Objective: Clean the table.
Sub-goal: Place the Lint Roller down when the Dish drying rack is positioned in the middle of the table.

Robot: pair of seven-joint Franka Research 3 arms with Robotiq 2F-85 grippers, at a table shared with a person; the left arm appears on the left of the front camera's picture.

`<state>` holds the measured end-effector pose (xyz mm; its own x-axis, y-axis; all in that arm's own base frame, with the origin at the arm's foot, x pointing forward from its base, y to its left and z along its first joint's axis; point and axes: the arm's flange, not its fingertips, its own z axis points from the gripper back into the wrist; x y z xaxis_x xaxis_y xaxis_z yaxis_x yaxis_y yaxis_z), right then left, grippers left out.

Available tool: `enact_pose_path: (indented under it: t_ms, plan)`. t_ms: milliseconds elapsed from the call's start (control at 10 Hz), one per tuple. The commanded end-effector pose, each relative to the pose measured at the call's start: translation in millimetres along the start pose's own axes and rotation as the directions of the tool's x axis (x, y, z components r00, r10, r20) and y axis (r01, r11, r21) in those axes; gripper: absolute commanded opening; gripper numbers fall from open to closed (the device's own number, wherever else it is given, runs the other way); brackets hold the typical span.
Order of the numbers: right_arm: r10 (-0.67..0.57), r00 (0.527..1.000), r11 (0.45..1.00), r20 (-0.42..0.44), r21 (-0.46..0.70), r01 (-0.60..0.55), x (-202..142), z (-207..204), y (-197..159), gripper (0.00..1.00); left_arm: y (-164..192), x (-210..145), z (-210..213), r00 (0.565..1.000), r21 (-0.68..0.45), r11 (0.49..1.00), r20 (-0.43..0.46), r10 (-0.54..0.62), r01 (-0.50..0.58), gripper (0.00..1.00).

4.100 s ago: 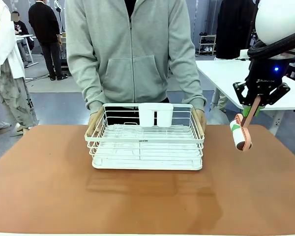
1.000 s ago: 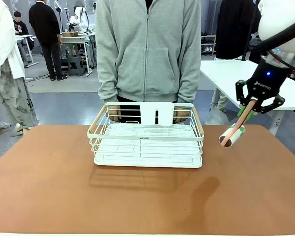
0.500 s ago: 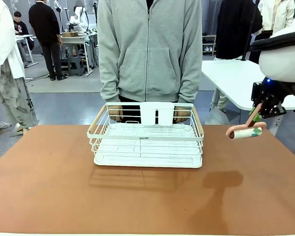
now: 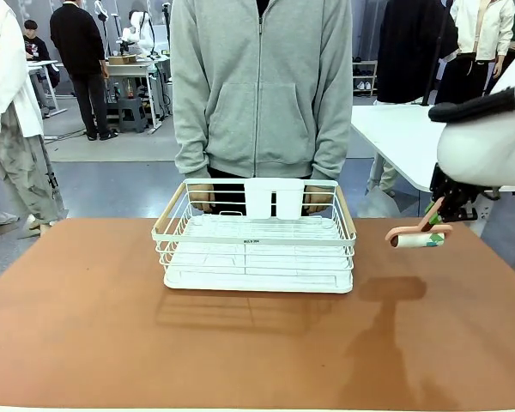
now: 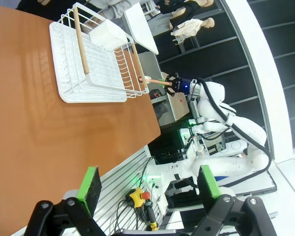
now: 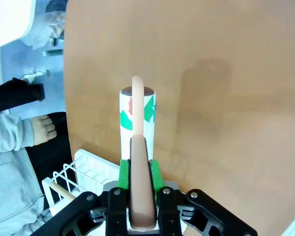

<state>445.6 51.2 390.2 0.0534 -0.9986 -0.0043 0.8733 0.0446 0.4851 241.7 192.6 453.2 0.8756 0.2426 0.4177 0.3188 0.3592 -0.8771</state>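
The big brown table (image 4: 86, 326) fills the room's near side, with a person in a grey hoodie standing at its far edge. The right gripper (image 6: 135, 172) has its jaws squeezed tight on the pink handle of a lint roller (image 4: 418, 239). The roller hangs in the air above the table's right edge, near the far right corner, and is not touching the top. The left gripper (image 5: 150, 189) has its jaws wide apart and holds nothing. A white wire basket (image 4: 257, 249) sits near the middle of the far edge. If the roller comes down tilted, only one end may touch and it won't roll. If it swings left, it could bump the basket.
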Motion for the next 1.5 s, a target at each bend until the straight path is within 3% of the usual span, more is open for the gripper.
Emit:
enact_pose_path:
  t_ms: [0,400,1000,1200,1300,1400]
  plan:
    - [-0.025,0.999,0.998,0.037,0.063,0.023,-12.8,-12.5,-6.8,0.21,-2.2,-0.6,1.8,1.0,-0.02,1.0,0.008,-0.021,0.022,1.0]
    - [-0.076,0.994,0.988,0.073,0.139,0.065,-10.7,-35.4,-22.6,0.21,-2.2,-0.6,1.8,1.0,-0.02,1.0,0.008,-0.021,0.022,1.0]
    - [-0.131,0.991,0.986,0.028,0.108,0.128,-8.1,-45.0,-27.8,0.21,-2.2,-0.6,1.8,1.0,-0.02,1.0,0.008,-0.021,0.022,1.0]
    - [-0.123,0.991,0.99,0.044,0.075,0.12,-10.7,-52.2,-29.7,0.31,-2.2,-0.6,1.8,1.0,-0.02,1.0,0.008,-0.021,0.022,1.0]
    - [-0.128,0.991,0.99,0.035,0.069,0.125,-10.4,-53.2,-29.6,0.51,-2.2,-0.6,1.8,1.0,-0.02,1.0,0.008,-0.021,0.022,1.0]
    - [-0.133,0.991,0.989,0.034,0.07,0.13,-9.1,-51.0,-29.3,0.56,-2.2,-0.6,1.8,1.0,-0.02,1.0,0.008,-0.021,0.022,1.0]
